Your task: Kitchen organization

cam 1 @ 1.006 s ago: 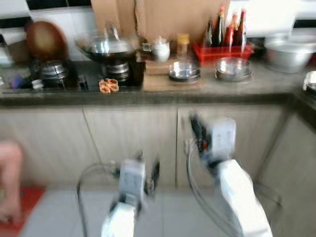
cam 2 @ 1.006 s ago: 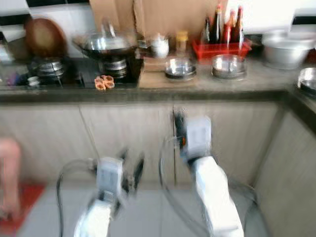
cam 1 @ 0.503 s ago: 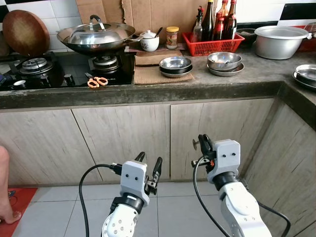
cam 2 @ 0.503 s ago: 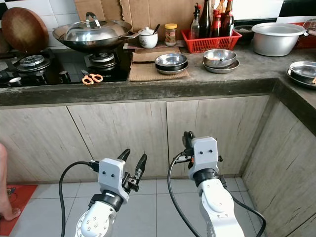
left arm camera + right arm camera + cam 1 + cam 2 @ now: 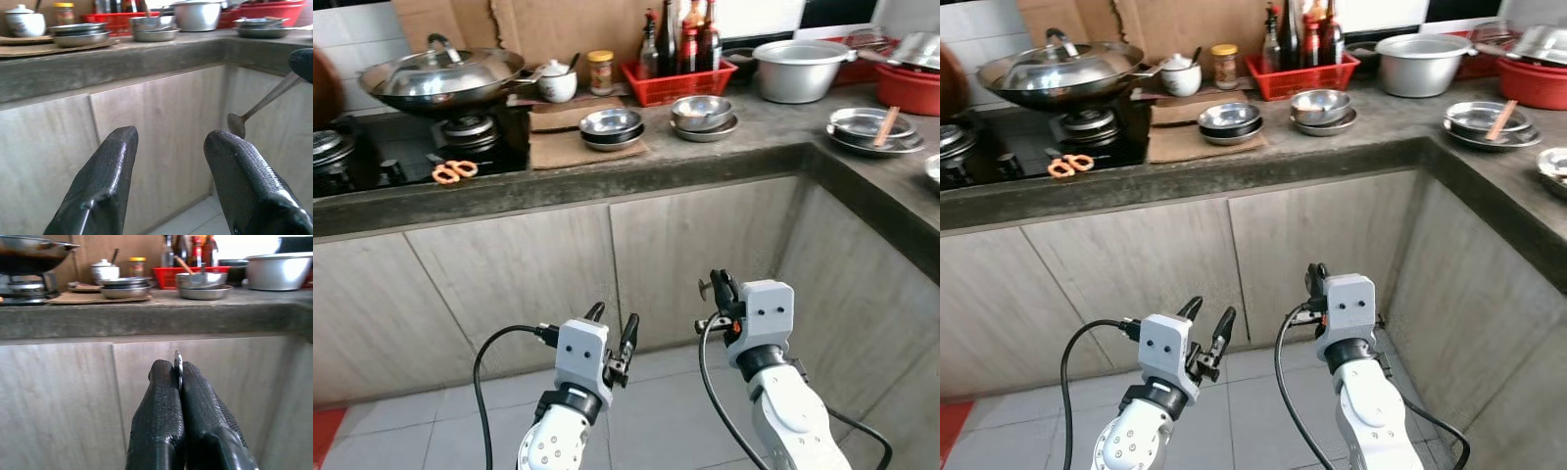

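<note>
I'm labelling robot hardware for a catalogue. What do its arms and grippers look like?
Both arms are silver-white with boxy wrist housings and looping black cables. The left gripper and right gripper each have two long black fingers with a finely textured surface. A small red-orange mark sits on the right wrist.

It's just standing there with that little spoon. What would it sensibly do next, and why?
Probably step closer and lift the right hand toward the counter. That hand is shut on a small metal spoon, the left hand is open and empty, and both are low in front of the cupboard doors, well below the countertop where the steel bowls sit.
</note>
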